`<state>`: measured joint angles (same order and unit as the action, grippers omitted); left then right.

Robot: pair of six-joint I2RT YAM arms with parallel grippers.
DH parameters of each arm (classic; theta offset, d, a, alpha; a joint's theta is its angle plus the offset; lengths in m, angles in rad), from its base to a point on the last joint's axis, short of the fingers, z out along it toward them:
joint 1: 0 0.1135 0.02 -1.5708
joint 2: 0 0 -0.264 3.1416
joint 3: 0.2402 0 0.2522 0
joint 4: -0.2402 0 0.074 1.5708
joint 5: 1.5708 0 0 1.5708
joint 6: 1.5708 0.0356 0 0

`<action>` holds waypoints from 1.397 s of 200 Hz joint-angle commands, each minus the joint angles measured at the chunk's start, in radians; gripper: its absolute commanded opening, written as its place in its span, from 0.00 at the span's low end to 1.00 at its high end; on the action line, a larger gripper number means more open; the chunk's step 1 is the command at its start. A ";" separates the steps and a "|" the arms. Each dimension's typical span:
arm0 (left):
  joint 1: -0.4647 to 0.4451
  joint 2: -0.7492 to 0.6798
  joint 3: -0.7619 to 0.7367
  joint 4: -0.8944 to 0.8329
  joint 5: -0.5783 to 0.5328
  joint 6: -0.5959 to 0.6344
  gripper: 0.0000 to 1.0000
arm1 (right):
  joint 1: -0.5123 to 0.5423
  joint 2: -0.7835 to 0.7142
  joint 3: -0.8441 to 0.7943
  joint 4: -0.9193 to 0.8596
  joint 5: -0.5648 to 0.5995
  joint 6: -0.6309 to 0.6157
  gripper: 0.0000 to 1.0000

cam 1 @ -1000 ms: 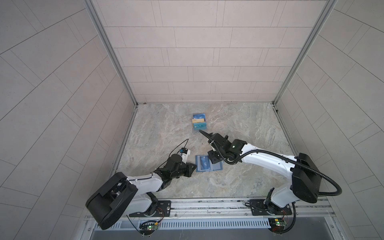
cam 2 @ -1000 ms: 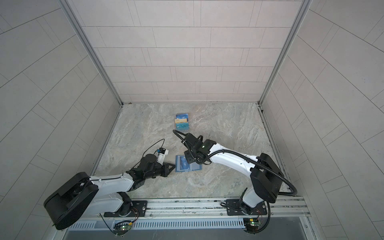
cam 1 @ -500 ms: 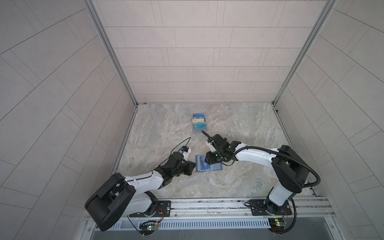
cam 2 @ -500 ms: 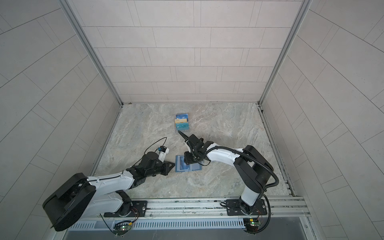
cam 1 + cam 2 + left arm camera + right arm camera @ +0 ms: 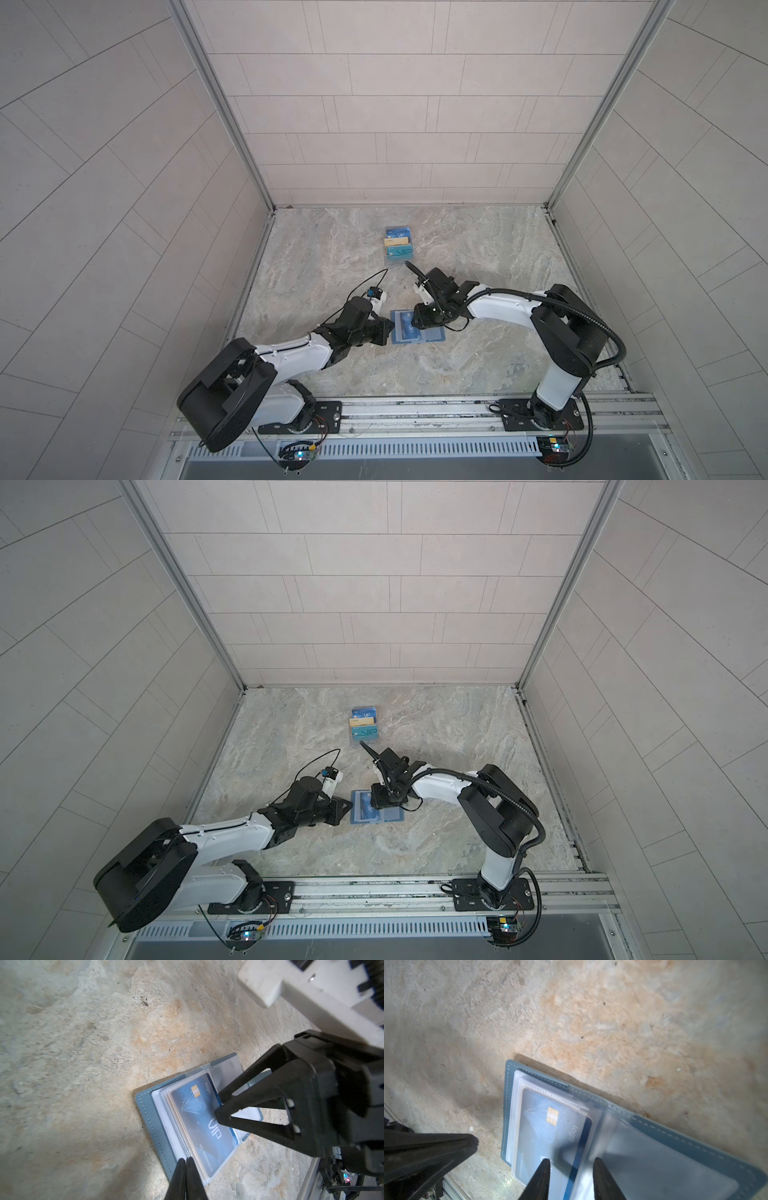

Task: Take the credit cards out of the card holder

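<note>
The card holder (image 5: 145, 1108) lies open, blue credit card (image 5: 199, 1118) jutting from the sleeves (image 5: 164, 1124); right gripper (image 5: 571, 1159) parted astride its edge, contact unclear; left gripper (image 5: 185, 1164) closed at the sleeves' edge.

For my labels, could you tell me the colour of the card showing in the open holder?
Dark blue card with gold chip; clearest in the left wrist view.

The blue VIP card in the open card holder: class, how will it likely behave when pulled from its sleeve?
The blue VIP card lies flat with straight edges: probably stiff and light. Its smooth, shiny face may slip in a pinch. The thin card holder could slide along with it unless pinned.
</note>
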<state>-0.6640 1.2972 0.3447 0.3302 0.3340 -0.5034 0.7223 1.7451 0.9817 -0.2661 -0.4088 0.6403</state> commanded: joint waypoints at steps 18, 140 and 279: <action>-0.006 0.037 0.025 -0.004 0.000 0.012 0.08 | -0.026 0.014 -0.041 0.066 -0.077 0.031 0.36; -0.047 0.128 0.023 0.049 0.025 -0.003 0.09 | -0.079 -0.019 -0.133 0.219 -0.214 0.085 0.32; -0.048 0.156 0.025 -0.012 -0.038 -0.015 0.08 | -0.156 -0.058 -0.210 0.349 -0.381 0.082 0.32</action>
<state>-0.7078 1.4414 0.3637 0.3939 0.3363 -0.5232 0.5739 1.7195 0.7837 0.0502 -0.7467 0.7265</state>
